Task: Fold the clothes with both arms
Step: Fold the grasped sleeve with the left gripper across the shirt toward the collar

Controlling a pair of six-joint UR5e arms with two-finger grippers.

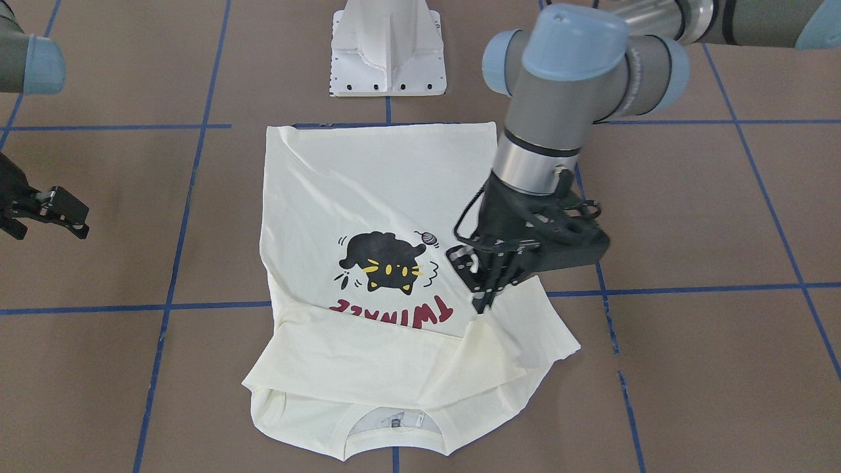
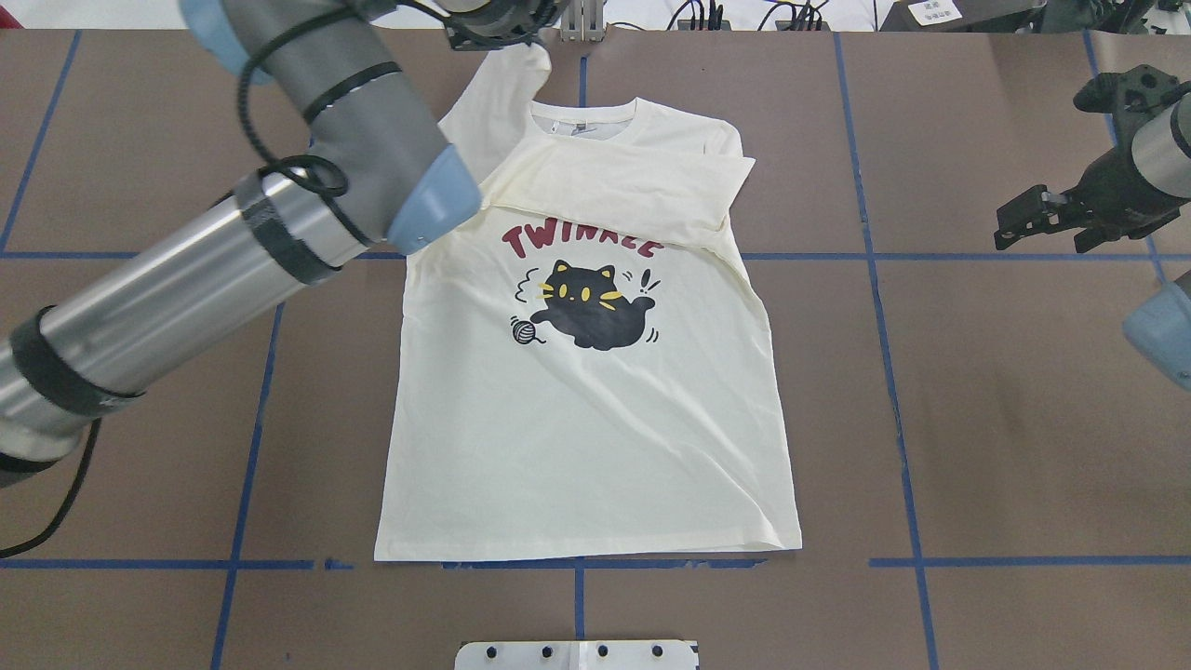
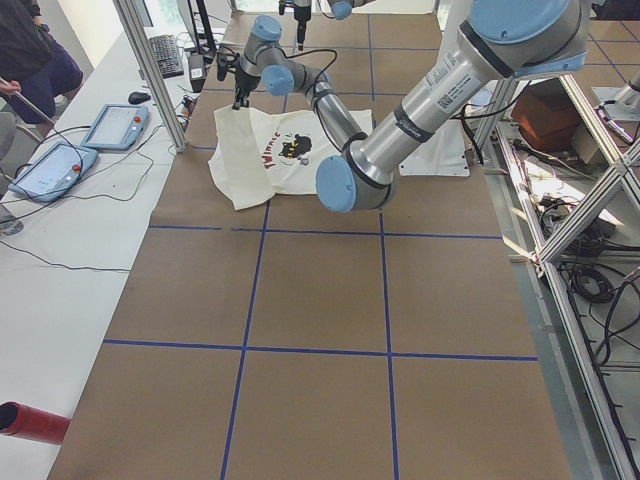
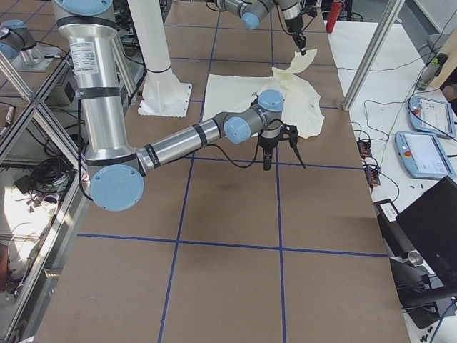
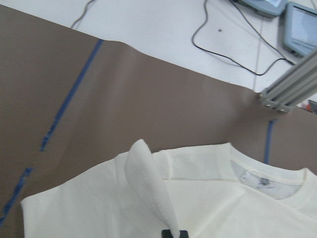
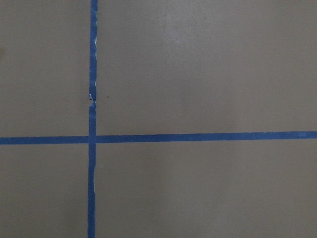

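The cream T-shirt (image 2: 577,419) lies flat on the brown table with the black cat print and red TWINKLE lettering facing up. One long sleeve (image 2: 614,191) is folded across the chest, just under the collar. My left gripper (image 1: 484,303) is shut on the other sleeve (image 2: 502,102) and holds it lifted above the shoulder; in the left wrist view the cloth (image 5: 148,183) rises in a curl from the fingers. My right gripper (image 2: 1042,219) hangs open and empty over bare table, well off the shirt's side. The right wrist view shows only table and tape.
Blue tape lines (image 6: 92,139) grid the table. The white pedestal base (image 1: 387,52) stands just past the shirt's hem. Beyond the collar side are an aluminium frame post (image 5: 292,84), cables and teach pendants (image 3: 60,165) on a white bench, with a person (image 3: 30,50) nearby.
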